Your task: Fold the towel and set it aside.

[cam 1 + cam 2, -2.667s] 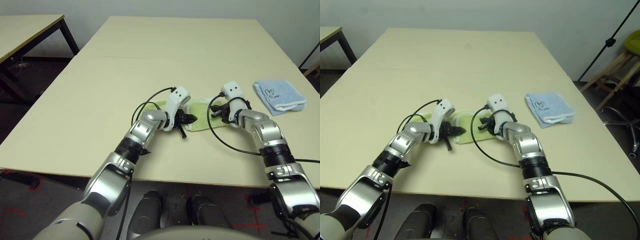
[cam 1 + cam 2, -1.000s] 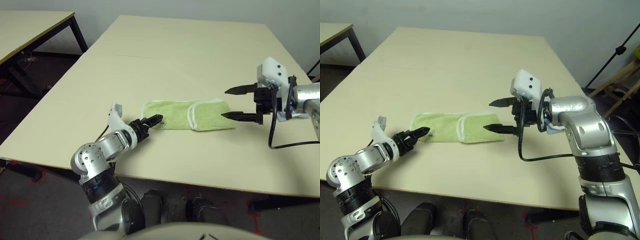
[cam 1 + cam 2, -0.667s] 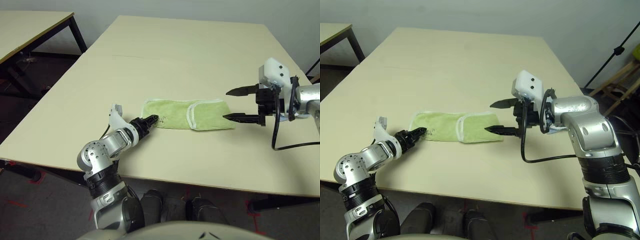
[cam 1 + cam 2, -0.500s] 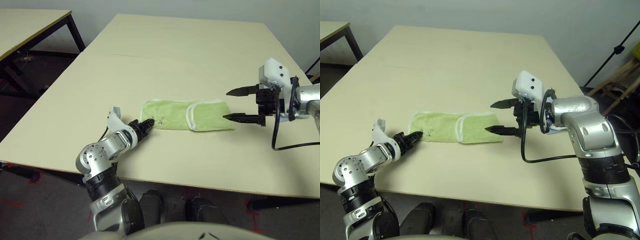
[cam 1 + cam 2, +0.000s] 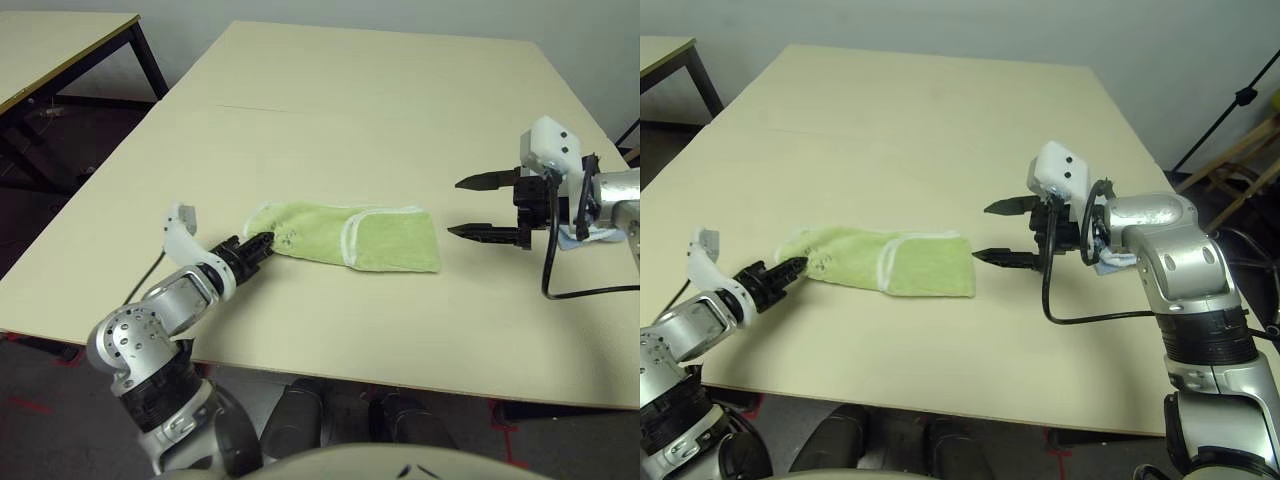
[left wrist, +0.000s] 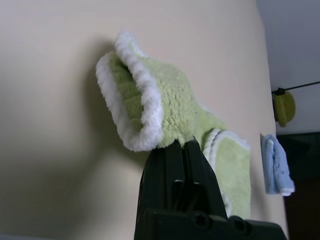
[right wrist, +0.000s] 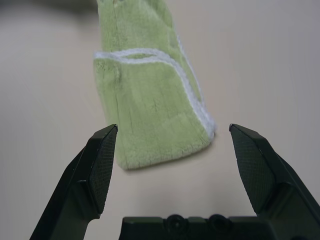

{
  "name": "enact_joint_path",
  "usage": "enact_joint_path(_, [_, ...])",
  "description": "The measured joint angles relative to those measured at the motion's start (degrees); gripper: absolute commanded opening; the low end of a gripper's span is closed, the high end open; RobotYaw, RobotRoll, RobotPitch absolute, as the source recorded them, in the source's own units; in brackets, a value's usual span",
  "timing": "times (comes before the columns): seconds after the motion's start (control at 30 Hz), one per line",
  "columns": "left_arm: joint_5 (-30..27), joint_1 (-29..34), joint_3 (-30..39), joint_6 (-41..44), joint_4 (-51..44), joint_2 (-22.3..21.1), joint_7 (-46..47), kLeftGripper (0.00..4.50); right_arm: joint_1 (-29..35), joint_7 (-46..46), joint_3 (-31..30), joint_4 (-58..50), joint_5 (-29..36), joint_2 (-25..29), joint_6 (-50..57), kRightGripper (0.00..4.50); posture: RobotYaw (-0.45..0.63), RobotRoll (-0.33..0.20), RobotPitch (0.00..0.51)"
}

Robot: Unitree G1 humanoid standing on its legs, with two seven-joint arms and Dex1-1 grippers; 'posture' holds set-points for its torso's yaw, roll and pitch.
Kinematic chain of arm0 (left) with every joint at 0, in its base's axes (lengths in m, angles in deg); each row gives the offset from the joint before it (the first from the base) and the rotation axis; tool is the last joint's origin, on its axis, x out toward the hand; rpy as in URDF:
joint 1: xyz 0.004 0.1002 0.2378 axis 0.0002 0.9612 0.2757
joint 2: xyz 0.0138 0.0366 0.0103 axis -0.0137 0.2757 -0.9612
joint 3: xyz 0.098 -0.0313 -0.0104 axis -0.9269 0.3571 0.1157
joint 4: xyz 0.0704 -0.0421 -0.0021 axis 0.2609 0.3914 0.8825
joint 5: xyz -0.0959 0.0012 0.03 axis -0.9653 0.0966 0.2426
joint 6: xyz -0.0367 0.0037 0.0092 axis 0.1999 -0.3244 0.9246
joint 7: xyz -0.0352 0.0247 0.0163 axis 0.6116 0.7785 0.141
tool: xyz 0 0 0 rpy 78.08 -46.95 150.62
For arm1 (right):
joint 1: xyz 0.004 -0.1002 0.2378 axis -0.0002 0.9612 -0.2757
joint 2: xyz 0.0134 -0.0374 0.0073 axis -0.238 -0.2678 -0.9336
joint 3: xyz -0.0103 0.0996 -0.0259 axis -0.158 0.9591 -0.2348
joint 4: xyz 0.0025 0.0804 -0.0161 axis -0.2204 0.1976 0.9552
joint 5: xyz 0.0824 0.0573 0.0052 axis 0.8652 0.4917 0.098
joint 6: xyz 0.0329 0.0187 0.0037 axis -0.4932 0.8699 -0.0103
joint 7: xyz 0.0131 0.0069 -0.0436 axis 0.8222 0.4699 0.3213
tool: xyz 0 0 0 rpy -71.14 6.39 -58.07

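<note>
Beige table [image 5: 330, 110], left pincer [image 5: 262, 242] gripping towel [image 5: 350, 235] end; right pincer [image 5: 478, 208] wide apart — nearby

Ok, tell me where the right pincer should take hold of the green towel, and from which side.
Probably the free short end of the towel, the end nearest the open right pincer. It lies flat on the table, folded over with a white-stitched edge, while the left pincer is shut on the opposite end. Come in low from the robot's right and close over the layered corner.
</note>
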Motion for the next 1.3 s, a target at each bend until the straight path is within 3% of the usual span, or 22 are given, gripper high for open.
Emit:
enact_joint_path(0.27, [-1.93, -5.63, -22.39, -2.46, -2.43, -6.84, -12.13, 0.03, -0.06, -0.01, 0.00, 0.76, -0.15, 0.22, -0.33, 4.50, 0.11, 0.000, 0.118])
enact_joint_path(0.53, [3.71, -10.91, -39.22, -10.02, 4.71, -5.18, -17.41, 0.03, 0.86, -1.19, 0.21, -0.48, 0.02, 1.12, 0.85, 4.50, 0.07, 0.000, 0.111])
enact_joint_path(0.63, [7.05, -11.26, -43.86, -12.95, 7.41, -5.34, -18.74, 0.71, 1.72, -1.66, 0.39, -1.71, 0.30, 1.63, 1.60, 4.50, 0.07, 0.000, 0.107])
enact_joint_path(0.83, [12.74, -11.66, -49.42, -18.14, 9.56, -6.87, -21.85, 2.77, 2.75, -2.52, 0.91, -1.95, 0.60, 2.13, 2.14, 4.50, 0.08, 0.000, 0.103])
enact_joint_path(1.0, [13.91, -12.87, -49.60, -19.20, 9.33, -6.85, -23.19, 4.45, 2.87, -2.71, 0.92, -1.78, 0.61, 2.16, 2.20, 4.50, 0.08, 0.000, 0.103])
enact_joint_path(1.2, [11.28, -13.59, -42.57, -17.87, 5.29, -11.08, -25.26, 4.48, 2.84, -3.95, 0.91, -1.56, 0.99, 0.87, 2.57, 4.50, 0.10, 0.000, 0.105])
enact_joint_path(1.3, [12.33, -13.34, -39.69, -21.33, 4.76, -13.65, -25.99, 4.48, 2.84, -6.45, 0.93, -1.79, 1.66, -3.67, 3.08, 4.50, 0.12, 0.000, 0.106])
